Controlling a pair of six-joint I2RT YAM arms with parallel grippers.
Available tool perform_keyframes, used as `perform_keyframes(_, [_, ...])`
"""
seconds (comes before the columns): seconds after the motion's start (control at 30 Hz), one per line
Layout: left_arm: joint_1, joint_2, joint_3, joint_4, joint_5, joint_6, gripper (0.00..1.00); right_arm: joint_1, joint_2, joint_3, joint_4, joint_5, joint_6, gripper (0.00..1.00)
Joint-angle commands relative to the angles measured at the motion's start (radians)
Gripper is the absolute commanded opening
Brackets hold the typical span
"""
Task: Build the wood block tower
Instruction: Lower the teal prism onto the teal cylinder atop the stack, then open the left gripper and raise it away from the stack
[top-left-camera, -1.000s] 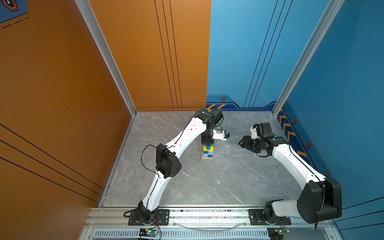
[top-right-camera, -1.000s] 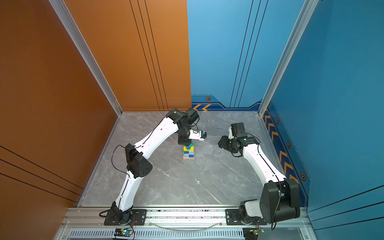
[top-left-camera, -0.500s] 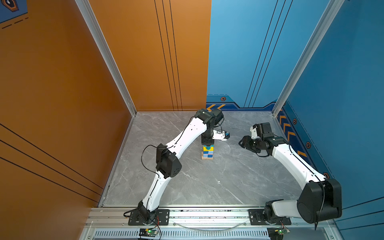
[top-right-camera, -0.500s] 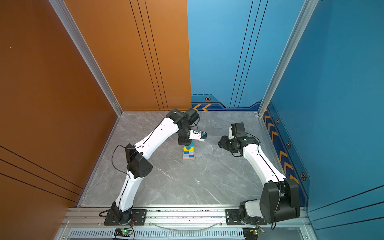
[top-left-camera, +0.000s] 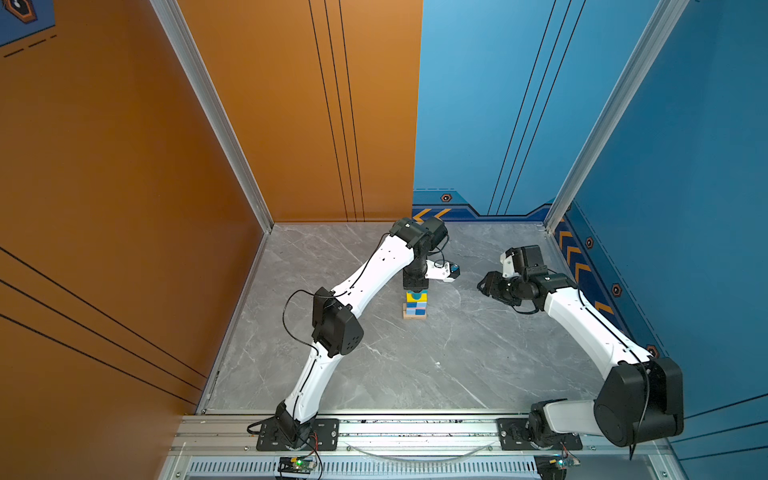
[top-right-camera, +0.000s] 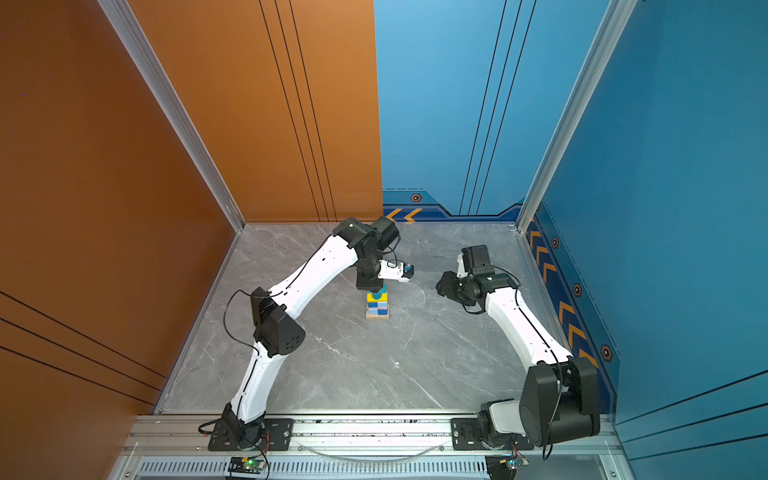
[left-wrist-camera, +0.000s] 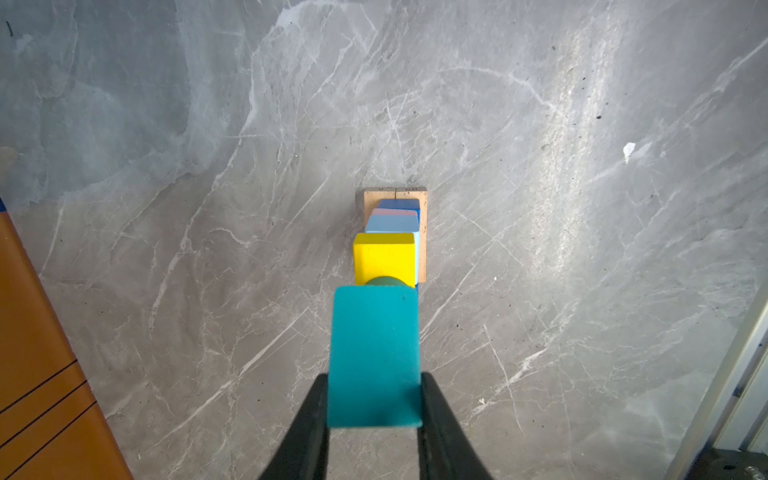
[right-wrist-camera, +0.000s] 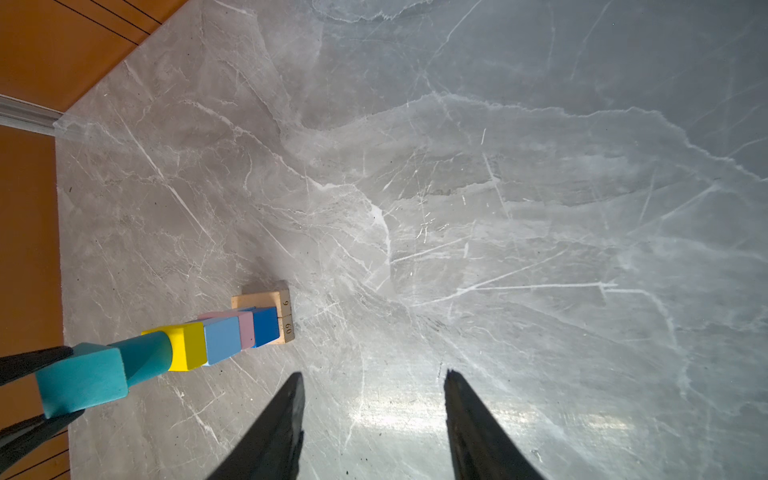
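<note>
The grey marble tabletop (top-left-camera: 415, 374) fills the lower half of both top views. The left arm (top-left-camera: 374, 274) bends up from the lower edge toward the middle, and the right arm (top-left-camera: 582, 316) curves in from the lower right.

The tower (top-left-camera: 416, 305) stands just below mid-frame and near the centre line in both top views (top-right-camera: 377, 303). It is upright, its long axis running straight up from the table. From the bottom it has a tan plank base (right-wrist-camera: 266, 300), a dark blue cube (right-wrist-camera: 266, 326), a pink slab (right-wrist-camera: 247, 330), a light blue cube (right-wrist-camera: 222, 338), a yellow block (right-wrist-camera: 189, 347) and a teal cylinder (right-wrist-camera: 145, 357).

The left gripper (left-wrist-camera: 374, 378) points straight down over the tower's top, directly in line with the stack. It is clamped on two opposite sides of the teal prism (left-wrist-camera: 374, 353). The prism sits at the cylinder's upper end; I cannot tell whether it touches.

The right gripper (right-wrist-camera: 374, 376) is right of the tower in the top views, well apart, its jaws spread and empty
</note>
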Motion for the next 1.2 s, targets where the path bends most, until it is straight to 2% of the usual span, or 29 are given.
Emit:
perform_keyframes(0.0, [-0.009,0.014,-0.021,-0.008,-0.013,0.017,0.32,0.003,0.012,-0.002,-0.001,-0.007,-0.004,0.56])
perform_keyframes(0.7, [-0.011,0.018,-0.023,-0.002,-0.026,0.012,0.46,0.001,0.011,-0.005,-0.001,-0.005,-0.004,0.56])
perform_keyframes(1.17, [-0.015,0.015,-0.017,0.007,-0.031,0.008,0.72,0.002,0.008,-0.007,-0.001,-0.005,-0.004,0.56])
